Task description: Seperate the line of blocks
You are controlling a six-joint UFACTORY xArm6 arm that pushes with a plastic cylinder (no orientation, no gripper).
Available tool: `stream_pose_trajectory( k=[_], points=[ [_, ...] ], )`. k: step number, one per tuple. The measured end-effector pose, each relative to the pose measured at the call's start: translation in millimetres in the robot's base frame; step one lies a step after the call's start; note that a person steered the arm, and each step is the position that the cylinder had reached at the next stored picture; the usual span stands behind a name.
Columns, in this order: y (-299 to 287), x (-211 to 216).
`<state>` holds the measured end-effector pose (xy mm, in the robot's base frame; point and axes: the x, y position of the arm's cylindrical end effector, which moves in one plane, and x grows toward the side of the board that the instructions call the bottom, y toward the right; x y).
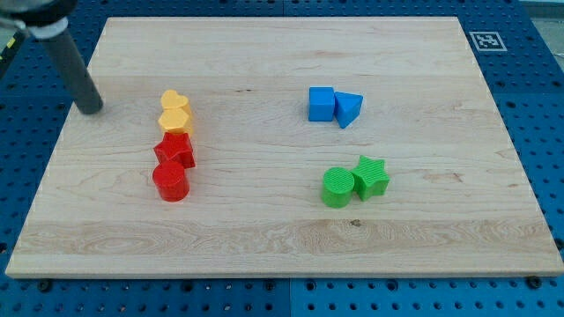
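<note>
A line of blocks runs down the board's left part: a yellow heart-shaped block (pixel 175 112) at its top end, a yellow hexagonal block and then a red star-like block (pixel 174 149) below it, and a red cylinder (pixel 170 181) at its bottom end, each touching its neighbour. My tip (pixel 89 108) rests on the board near the left edge, to the left of the yellow blocks and apart from them. The dark rod rises from it toward the view's top left.
A blue cube (pixel 321 103) touches a blue triangular block (pixel 348 108) at the upper right of centre. A green cylinder (pixel 337 187) touches a green star (pixel 371 176) below them. The wooden board (pixel 282 255) lies on a blue pegboard; a marker tag (pixel 486 40) sits at its top right corner.
</note>
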<state>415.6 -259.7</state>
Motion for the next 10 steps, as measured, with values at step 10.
stream_pose_trajectory(
  k=[10],
  points=[
    [114, 44]
  ],
)
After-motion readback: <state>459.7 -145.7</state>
